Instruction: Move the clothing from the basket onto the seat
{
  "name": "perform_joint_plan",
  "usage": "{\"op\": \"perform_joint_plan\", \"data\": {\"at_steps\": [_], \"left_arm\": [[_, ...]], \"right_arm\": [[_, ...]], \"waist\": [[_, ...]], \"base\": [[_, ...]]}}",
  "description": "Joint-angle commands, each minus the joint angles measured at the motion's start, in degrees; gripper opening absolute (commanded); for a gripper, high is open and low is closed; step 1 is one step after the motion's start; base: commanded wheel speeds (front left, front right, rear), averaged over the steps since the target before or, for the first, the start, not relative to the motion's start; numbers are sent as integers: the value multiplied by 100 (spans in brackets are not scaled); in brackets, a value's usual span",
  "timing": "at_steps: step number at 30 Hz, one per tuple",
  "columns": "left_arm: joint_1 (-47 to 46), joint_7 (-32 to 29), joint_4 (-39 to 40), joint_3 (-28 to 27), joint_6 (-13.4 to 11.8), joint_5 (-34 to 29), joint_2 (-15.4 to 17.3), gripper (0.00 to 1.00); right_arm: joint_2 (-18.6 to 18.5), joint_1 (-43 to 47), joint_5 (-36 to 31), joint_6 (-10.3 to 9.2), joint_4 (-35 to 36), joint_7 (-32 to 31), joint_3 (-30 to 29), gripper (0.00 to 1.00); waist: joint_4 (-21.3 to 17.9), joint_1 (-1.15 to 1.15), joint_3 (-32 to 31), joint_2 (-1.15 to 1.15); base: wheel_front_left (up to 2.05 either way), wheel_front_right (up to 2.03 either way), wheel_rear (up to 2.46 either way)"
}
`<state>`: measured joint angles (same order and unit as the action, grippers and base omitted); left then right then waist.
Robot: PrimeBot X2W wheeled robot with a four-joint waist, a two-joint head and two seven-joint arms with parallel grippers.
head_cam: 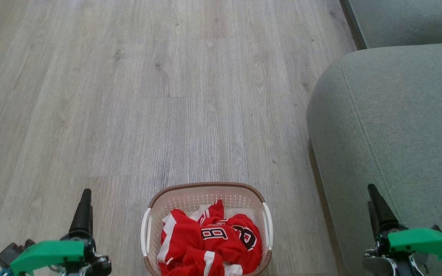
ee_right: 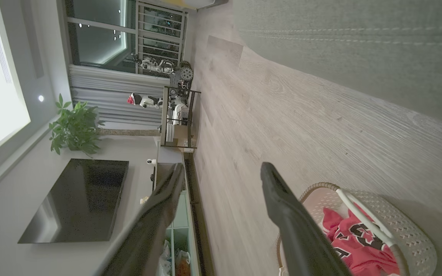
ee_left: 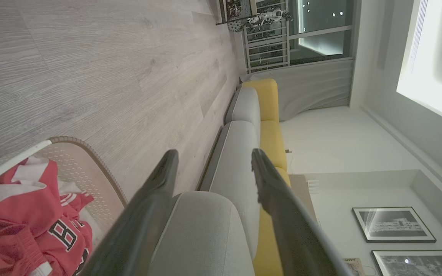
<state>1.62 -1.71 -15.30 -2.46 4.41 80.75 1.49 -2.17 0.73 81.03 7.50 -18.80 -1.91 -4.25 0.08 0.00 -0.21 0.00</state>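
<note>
left tool (ee_left: 210, 155) spread, empty | right tool (ee_right: 221, 166) spread, empty | clothing (head_cam: 213, 237) piled in basket (head_cam: 205, 186) | risk: shiny fabric may slip before seat (head_cam: 397, 115), or tip basket

The left gripper (head_cam: 86, 193) and right gripper (head_cam: 372, 191) look alike. Each has two long, slim fingers (ee_left: 148, 214) of near-black material, faintly glossy on their flat sides and tapering to blunt tips. At the foot of the fingers is a dark metal base with small fittings. A smooth, wedge-shaped cover of bright green plastic caps each wrist: the left cover (head_cam: 48, 255) and the right cover (head_cam: 422, 239). A sliver of blue shows at each cover's outer end. A black block (head_cam: 12, 253) adjoins the left one.
</note>
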Motion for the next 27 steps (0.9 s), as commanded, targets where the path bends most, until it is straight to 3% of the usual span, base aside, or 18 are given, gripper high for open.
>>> {"op": "perform_joint_plan", "data": {"at_steps": [1,16,27], "left_arm": [[-127,37,213,-27,-7,-33,58,100],[-35,305,572,221,-212,-1902,71,100],[82,490,677,311,-373,-2903,134,100]], "right_arm": [[-38,-250,-10,0,203,44,40,100],[-43,-232,-1465,0,598,314,314,100],[-47,-214,-2386,0,677,500,565,100]], "waist": [[0,0,0,0],[21,0,-3,0],[30,0,-5,0]], "base": [[0,0,0],[0,0,0],[0,0,0]]}}
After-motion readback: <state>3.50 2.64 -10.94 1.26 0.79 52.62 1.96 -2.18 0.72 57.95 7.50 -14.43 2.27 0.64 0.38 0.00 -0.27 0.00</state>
